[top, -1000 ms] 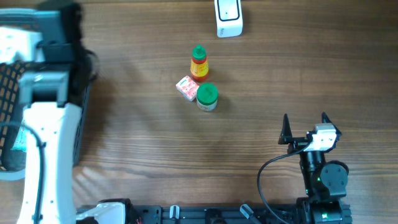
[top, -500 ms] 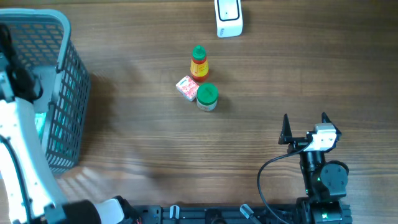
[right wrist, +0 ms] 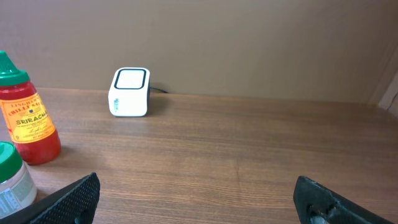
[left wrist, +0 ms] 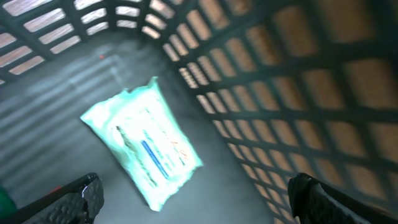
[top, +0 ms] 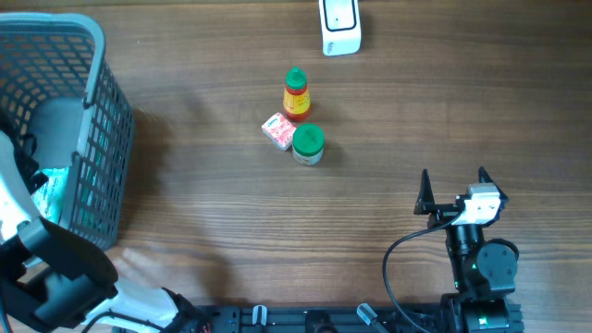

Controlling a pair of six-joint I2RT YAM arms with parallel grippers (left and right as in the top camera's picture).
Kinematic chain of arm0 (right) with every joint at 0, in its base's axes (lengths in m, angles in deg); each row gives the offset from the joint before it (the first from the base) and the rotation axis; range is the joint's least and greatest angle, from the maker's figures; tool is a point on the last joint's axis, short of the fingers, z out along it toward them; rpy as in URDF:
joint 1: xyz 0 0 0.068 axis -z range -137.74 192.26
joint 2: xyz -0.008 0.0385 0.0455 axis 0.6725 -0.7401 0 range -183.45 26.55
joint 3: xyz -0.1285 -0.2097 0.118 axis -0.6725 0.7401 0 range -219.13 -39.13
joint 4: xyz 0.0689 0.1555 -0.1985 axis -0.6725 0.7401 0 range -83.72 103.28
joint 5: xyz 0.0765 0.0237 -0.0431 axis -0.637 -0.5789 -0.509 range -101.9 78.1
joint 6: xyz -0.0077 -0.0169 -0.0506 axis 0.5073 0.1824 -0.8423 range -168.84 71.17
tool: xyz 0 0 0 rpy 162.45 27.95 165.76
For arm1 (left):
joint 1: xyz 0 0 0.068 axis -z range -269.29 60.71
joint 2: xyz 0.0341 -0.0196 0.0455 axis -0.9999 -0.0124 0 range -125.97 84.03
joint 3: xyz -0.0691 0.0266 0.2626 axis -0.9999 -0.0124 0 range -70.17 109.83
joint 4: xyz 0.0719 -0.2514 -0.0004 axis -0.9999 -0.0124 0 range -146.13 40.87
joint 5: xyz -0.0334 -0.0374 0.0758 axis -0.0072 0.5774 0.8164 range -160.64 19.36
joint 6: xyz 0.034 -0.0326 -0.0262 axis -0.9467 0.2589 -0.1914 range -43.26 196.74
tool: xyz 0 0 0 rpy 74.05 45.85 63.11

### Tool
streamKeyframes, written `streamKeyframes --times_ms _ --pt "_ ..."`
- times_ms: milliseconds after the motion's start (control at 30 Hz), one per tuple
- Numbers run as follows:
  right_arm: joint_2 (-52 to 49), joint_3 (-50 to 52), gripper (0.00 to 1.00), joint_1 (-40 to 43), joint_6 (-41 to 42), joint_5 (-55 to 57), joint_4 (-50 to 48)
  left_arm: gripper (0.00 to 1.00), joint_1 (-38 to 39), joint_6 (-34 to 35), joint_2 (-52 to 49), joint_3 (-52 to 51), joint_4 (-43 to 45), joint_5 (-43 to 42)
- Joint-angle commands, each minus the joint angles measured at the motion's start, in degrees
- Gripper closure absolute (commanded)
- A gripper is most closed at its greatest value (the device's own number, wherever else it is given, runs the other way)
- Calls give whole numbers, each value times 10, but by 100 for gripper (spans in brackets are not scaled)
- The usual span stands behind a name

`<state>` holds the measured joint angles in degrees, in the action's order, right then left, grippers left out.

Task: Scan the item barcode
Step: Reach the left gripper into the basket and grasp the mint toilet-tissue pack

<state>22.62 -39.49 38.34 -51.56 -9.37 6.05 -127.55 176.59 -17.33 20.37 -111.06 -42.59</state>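
Just below the wide-open, empty left gripper [left wrist: 196,199]: packet [left wrist: 142,147] in basket [left wrist: 280,74], long side slanted. Right gripper [top: 453,180] open, empty, way off right.

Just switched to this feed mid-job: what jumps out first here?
The grey basket on the left, with a pale green packet lying flat on its floor below the open left gripper. Then the central cluster: sriracha bottle, pink box, green-lidded jar, and the white scanner at the far edge.

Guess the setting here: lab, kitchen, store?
Probably a mock retail checkout set up on a lab bench: a white barcode scanner, a grey shopping basket on the left, and groceries such as a sriracha bottle standing between them.
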Motion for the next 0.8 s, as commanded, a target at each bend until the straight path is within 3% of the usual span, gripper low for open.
streamKeyframes --times_ms 0,133,233,500,767 --pt "-1 0 0 2 -3 -9 -2 1 -10 36 -10 -42 -4 -23" --pt "-1 0 0 2 -3 -9 -2 1 -7 48 -10 -98 33 -23" --pt "-1 0 0 2 -3 -9 -2 9 -5 48 -10 -143 85 -27" --pt "-1 0 0 2 -3 -9 -2 14 -5 47 -11 -242 216 -39" --pt "-1 0 0 2 -3 -9 -2 20 -5 48 -27 -261 241 -65"
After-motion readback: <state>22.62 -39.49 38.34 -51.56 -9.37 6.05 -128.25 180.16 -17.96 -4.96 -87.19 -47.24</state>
